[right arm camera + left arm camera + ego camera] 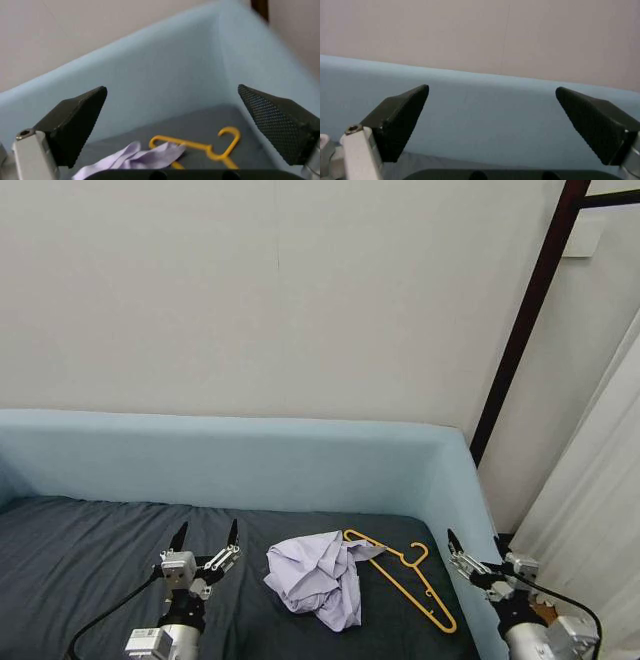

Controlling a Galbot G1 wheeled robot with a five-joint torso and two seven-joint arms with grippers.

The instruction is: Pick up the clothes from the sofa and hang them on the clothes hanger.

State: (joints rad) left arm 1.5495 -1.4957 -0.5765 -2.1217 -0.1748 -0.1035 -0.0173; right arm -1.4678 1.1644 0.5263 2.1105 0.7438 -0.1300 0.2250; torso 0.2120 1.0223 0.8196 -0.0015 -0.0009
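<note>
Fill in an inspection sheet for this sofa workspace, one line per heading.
Surface: dark grey sofa seat with a pale blue backrest and armrest.
Job's things: crumpled lilac garment on the seat, overlapping one end of the orange hanger, which lies flat beside it.
Clutter: nothing seen.
Grippers: left pincer open above the seat on the garment's left; right pincer open near the armrest, past the hanger.
Cables: black cable along the left arm, another at the right wrist.
Surroundings: white wall; dark pole beyond the armrest.
</note>
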